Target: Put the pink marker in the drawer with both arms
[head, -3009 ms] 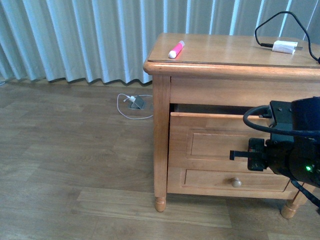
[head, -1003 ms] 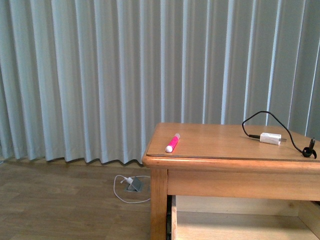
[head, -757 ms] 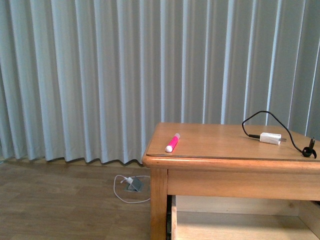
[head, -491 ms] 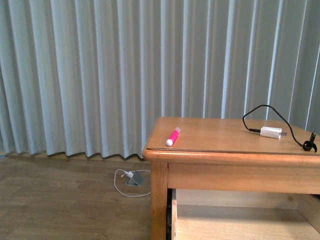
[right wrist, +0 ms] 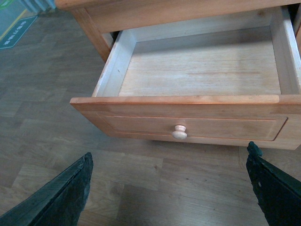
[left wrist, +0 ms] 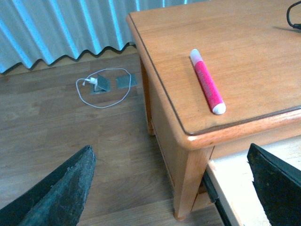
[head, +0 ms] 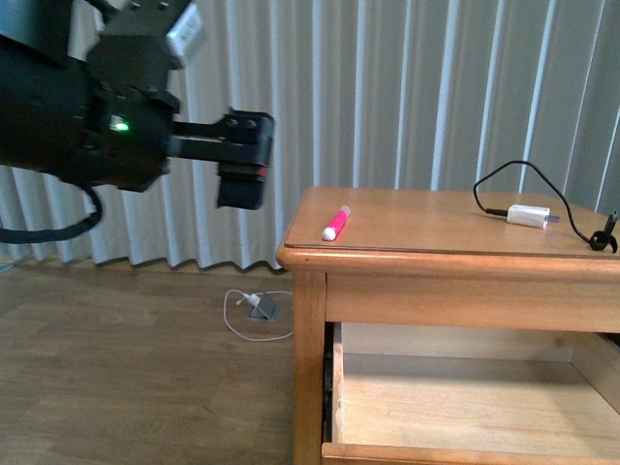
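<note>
Pink marker [left wrist: 207,81]: one, on surface [left wrist: 244,42], ahead of spread left end effector [left wrist: 170,148]. One drawer [right wrist: 188,115], open, interior bare, before spread right end effector [right wrist: 169,150].

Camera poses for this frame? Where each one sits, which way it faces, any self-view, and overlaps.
Front: on the body, facing the nightstand and curtain; the left gripper shows upper left.
Left wrist: above the nightstand corner, looking down at the pink marker; spread left fingers frame it.
Right wrist: before the open drawer, looking down into it; right fingers spread.
Shared: front and left wrist, marker; front and right wrist, drawer.
</note>
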